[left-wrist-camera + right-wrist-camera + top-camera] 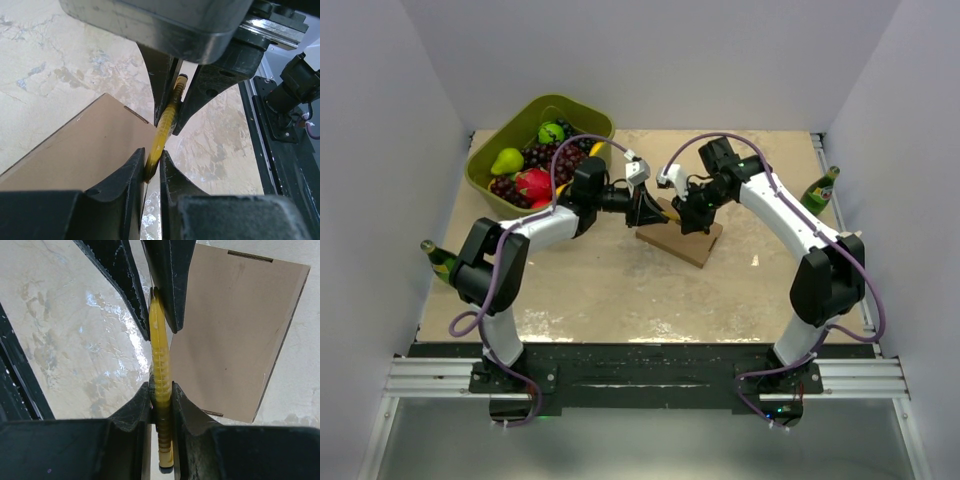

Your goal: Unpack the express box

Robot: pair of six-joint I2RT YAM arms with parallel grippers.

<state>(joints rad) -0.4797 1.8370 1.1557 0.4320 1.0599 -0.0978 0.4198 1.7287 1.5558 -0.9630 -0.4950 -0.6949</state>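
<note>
Over the eleven-o'clock edge of the express box, my left gripper and right gripper each pinch opposite ends of a slim yellow tool.

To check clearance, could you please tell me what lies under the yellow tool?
The edge of the express box and the tabletop beside it lie below the yellow tool. The shut box hides its contents.

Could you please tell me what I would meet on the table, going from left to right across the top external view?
left green bottle → olive-green fruit tub → express box → right green bottle
</note>
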